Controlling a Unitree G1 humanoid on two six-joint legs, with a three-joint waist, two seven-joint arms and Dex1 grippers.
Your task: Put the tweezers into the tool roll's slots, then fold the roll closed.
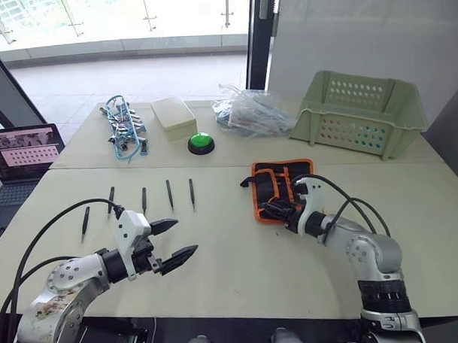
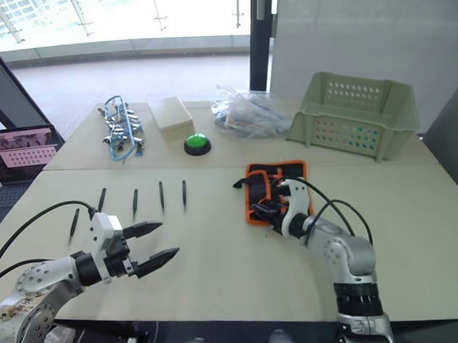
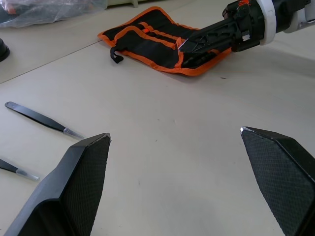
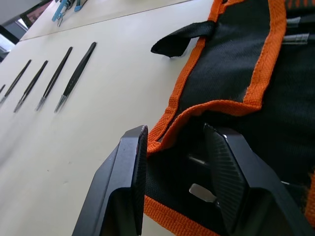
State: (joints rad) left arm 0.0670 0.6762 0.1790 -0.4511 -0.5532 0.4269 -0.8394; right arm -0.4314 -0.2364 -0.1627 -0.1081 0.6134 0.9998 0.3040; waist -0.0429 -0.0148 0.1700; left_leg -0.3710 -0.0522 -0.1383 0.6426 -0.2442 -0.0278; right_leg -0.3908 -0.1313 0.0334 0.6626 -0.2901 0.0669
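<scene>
The five tweezers (image 1: 143,199) lie in a row on the tabletop (image 1: 232,262), long axes pointing away from the robot, just beyond the wide-open left gripper (image 1: 173,241), while the right gripper (image 4: 174,162), jaws narrowly parted, straddles the tool roll (image 1: 278,186) edge.

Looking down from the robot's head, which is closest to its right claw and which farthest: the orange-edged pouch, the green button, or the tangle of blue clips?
From the right gripper:
1. The tool roll, right at its fingertips, on the near table.
2. The green button, farther back, toward the middle.
3. The blue-and-silver tangle of clips, farthest, at the far left.
</scene>
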